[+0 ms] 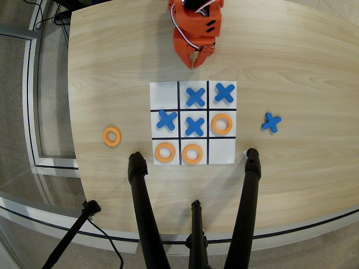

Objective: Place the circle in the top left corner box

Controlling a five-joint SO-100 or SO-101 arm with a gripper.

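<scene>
Loose circle (112, 136) left of board (164, 94)

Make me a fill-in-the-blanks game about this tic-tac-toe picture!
1. The white 3x3 board holds ___ flat orange rings.
2. The spare orange ring lies on the wooden table, ___ of the board.
3. The loose blue X-shaped piece lies ___ of the board.

Missing words: three; left; right

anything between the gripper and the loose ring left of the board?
Overhead view: only bare table and a corner of the board between the gripper and the loose ring. The board sits mostly right of that line, its top left cell empty.
</scene>
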